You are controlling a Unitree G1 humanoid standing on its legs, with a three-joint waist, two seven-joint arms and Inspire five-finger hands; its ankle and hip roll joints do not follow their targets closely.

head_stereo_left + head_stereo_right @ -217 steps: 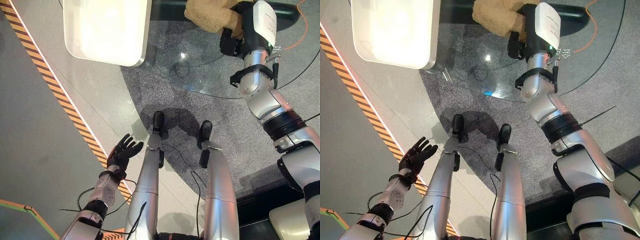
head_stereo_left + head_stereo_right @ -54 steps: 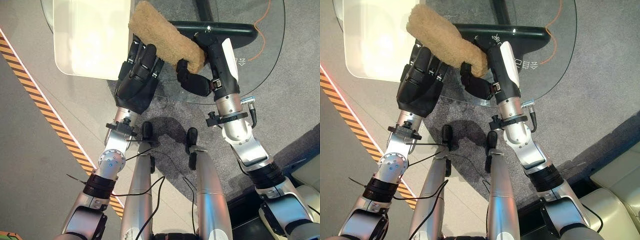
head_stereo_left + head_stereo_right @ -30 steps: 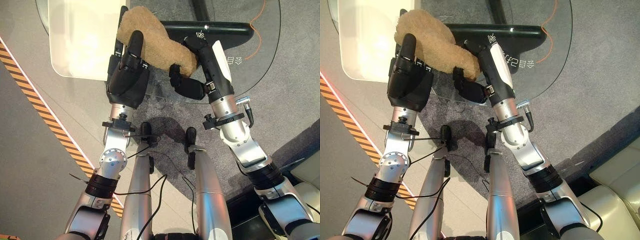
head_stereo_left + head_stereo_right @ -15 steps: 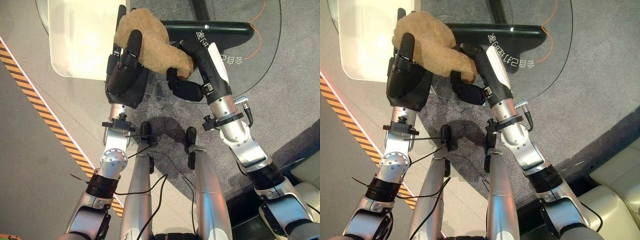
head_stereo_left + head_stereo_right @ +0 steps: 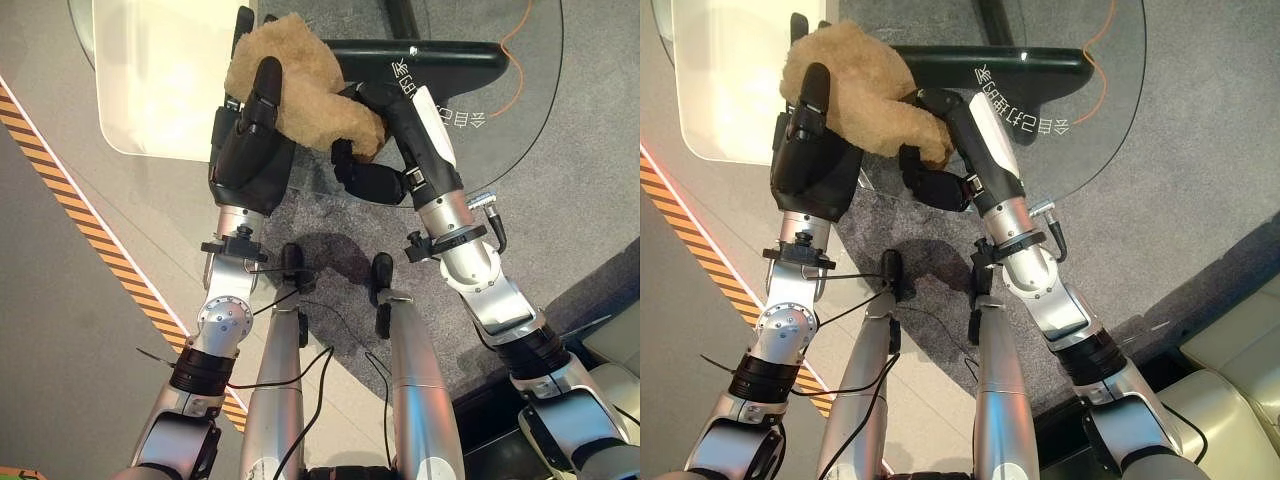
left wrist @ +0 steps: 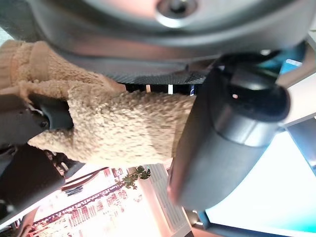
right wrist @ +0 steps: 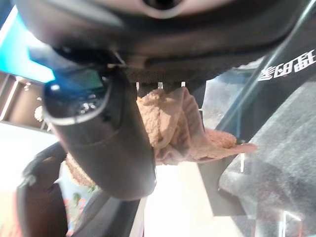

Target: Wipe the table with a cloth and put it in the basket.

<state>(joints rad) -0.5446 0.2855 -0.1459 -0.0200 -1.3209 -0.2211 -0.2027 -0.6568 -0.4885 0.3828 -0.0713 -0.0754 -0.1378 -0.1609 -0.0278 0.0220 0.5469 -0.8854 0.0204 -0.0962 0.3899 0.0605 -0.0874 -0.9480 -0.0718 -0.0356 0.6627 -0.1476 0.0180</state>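
Nearest lay the grey carpet (image 5: 330, 215), with a grey floor (image 5: 70, 290) to its left crossed by an orange-and-black striped line (image 5: 110, 255). Just beyond, both hands met over the near edge of the round glass counter (image 5: 520, 120). The left hand (image 5: 248, 150) was raised with its thumb lying over the near left side of the tan fleecy cloth (image 5: 295, 95) and its fingers behind it, and it was closing on the cloth. The right hand (image 5: 365, 175) held the cloth's right end from below, its fingers curled into the fleece. The cloth was bunched into a lump between the two hands, above the counter's near left part. In the left wrist view the cloth (image 6: 113, 126) lay between the still-open thumb and fingers; in the right wrist view a fold of it (image 7: 173, 128) hung past that hand's thumb. To the far left, lower than the cloth, stood a pale rounded basket (image 5: 165, 75). Beyond the cloth, under the glass, lay the counter's dark base (image 5: 440, 62), and an orange cable (image 5: 528, 25) ran at the far right
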